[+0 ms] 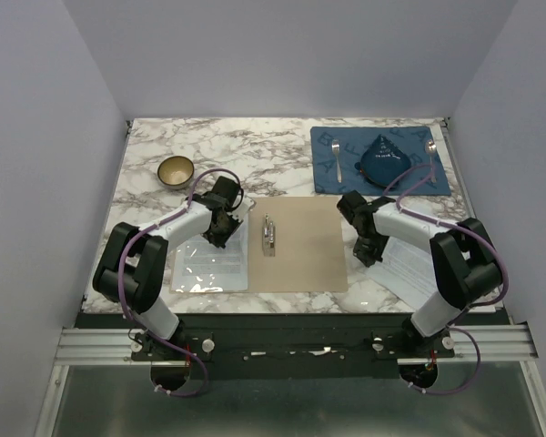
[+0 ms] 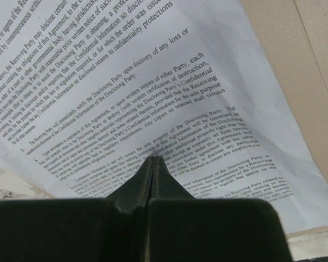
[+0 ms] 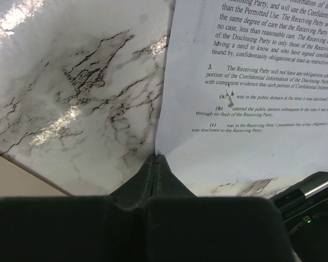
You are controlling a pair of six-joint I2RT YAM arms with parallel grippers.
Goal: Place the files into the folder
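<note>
The folder (image 1: 302, 244) lies open in the middle of the table, its tan right leaf bare and its metal clip (image 1: 269, 235) at the spine. One file (image 1: 209, 264) lies flat just left of that leaf. My left gripper (image 1: 221, 233) is shut, its tips pressed on the middle of this printed sheet (image 2: 126, 98); the tan folder (image 2: 300, 65) shows beyond the sheet. A second file (image 1: 411, 269) lies on the marble right of the folder. My right gripper (image 1: 369, 255) is shut on the near left corner of this sheet (image 3: 251, 109).
A blue placemat (image 1: 379, 160) at the back right holds a fork, a spoon and a folded dark blue napkin (image 1: 387, 158). A small bowl (image 1: 176, 171) stands at the back left. Marble table (image 3: 71, 98) shows left of the right sheet. A dark edge with a device (image 3: 311, 213) is at the near right.
</note>
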